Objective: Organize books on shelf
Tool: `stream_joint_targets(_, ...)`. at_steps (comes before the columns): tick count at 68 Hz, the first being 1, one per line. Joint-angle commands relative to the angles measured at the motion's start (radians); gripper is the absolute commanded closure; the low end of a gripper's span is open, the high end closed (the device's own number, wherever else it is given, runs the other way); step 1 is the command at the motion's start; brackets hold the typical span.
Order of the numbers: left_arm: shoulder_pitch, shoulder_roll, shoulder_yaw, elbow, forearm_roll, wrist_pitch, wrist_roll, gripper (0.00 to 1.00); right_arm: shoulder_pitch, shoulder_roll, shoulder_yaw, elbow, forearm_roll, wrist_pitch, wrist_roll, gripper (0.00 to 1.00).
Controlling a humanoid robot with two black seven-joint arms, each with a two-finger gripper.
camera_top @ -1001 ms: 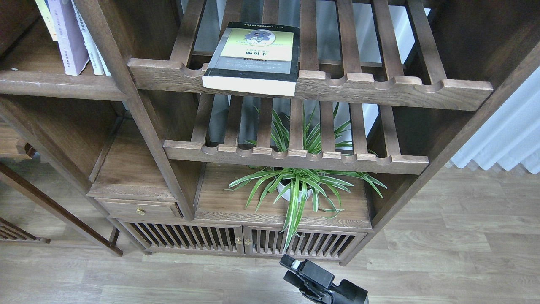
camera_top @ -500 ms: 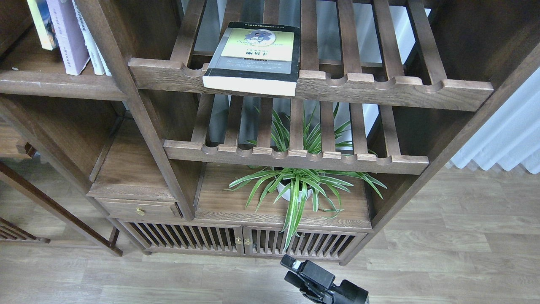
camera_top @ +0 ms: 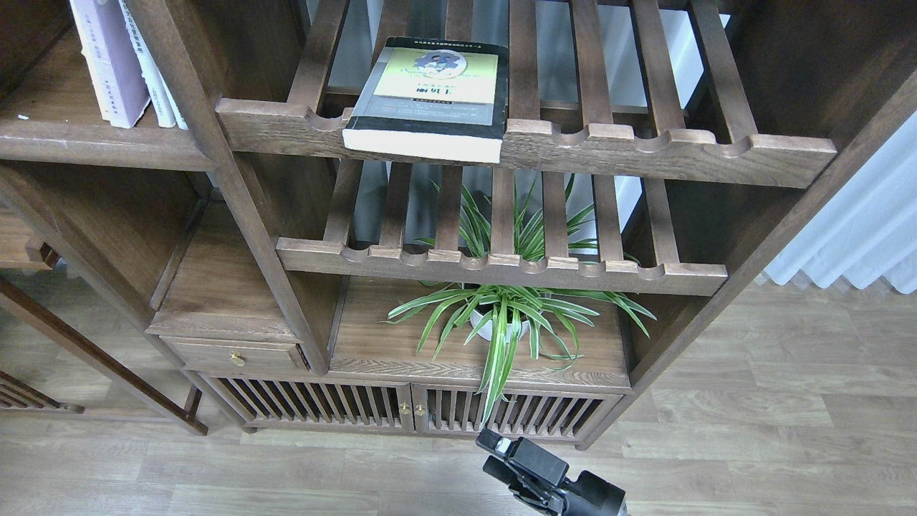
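**Yellow-green book flat on slatted rack, arm low**

Right gripper (camera_top: pixel 510 453) is seen at the bottom edge, below the potted plant (camera_top: pixel 501 322); jaws dark and end-on, state cannot be told. Left gripper is not in view. Plant is set on the cabinet top (camera_top: pixel 387 351). Above the plant, the thick black-edged book (camera_top: pixel 430 100) is laid flat on the upper slatted rack (camera_top: pixel 645 147), overhanging its scalloped rail. Far up-left of the plant, the lavender book (camera_top: pixel 107 61) is stood upright on the solid shelf (camera_top: pixel 93 147), beside white books (camera_top: pixel 147 68).
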Motion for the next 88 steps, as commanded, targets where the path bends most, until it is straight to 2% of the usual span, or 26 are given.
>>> stream_joint_targets(1, 0.148, 0.003, -0.118, -0.078, -0.007, 0.0, 0.002, 0.42, 0.009, 0.001, 0.026, 0.001, 0.006, 0.0, 0.002, 0.0)
stream_joint_targets(11, 0.325, -0.014, -0.247, -0.195, -0.009, 0.0, 0.002, 0.39, 0.0, 0.003, 0.039, 0.003, 0.018, 0.0, 0.014, 0.0)
stream_joint_targets(24, 0.478, -0.083, -0.319, -0.25, -0.009, 0.0, 0.004, 0.34, 0.001, 0.018, 0.043, 0.007, 0.018, 0.0, 0.017, 0.0)
stream_joint_targets(36, 0.629, -0.196, -0.344, -0.316, -0.009, 0.0, 0.008, 0.3, -0.005, 0.047, 0.043, 0.026, 0.018, 0.0, 0.017, 0.0)
stream_joint_targets(40, 0.687, -0.274, -0.342, -0.328, -0.006, 0.0, 0.011, 0.3, 0.001, 0.066, 0.046, 0.027, 0.018, 0.0, 0.017, 0.0)
stream_joint_targets(47, 0.736, -0.34, -0.342, -0.33, -0.002, 0.0, 0.024, 0.29, 0.007, 0.077, 0.062, 0.034, 0.018, 0.0, 0.02, 0.0)
stream_joint_targets(65, 0.848, -0.465, -0.347, -0.313, -0.001, 0.0, 0.027, 0.17, 0.082, 0.107, 0.062, 0.061, 0.009, 0.0, 0.02, 0.0)
stream_joint_targets(80, 0.874, -0.469, -0.374, -0.253, -0.001, 0.0, 0.024, 0.1, 0.176, 0.115, 0.096, 0.196, 0.004, 0.0, 0.019, 0.01)
stream_joint_targets(88, 0.876, -0.469, -0.384, -0.242, -0.001, 0.0, 0.025, 0.09, 0.204, 0.12, 0.131, 0.276, -0.039, 0.0, 0.019, 0.01)
